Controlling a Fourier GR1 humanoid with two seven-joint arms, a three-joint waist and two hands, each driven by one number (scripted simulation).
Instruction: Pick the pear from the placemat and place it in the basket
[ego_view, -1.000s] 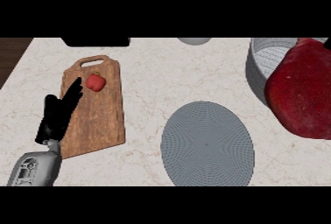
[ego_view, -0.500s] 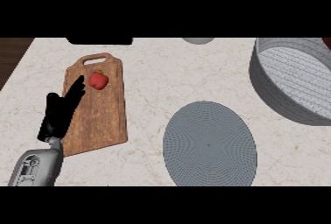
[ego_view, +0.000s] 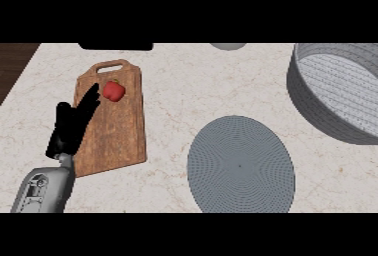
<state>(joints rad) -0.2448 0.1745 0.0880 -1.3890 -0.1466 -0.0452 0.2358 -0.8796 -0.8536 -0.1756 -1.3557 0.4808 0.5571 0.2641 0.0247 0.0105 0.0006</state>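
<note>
1. Counter top (ego_view: 184, 85): pale marble-patterned stone with faint brown veining, evenly lit.
2. Dark wood surface (ego_view: 13, 62): borders the counter's left edge.
3. Black object (ego_view: 116, 46): at the counter's far edge; nature indeterminate.

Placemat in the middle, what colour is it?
The placemat is grey with a fine woven texture, and nothing lies on it; the head view shows it.

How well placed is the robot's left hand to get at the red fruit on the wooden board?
Probably yes: the left robot hand lies open over the cutting board, fingertips beside the red fruit, with nothing between them.
</note>
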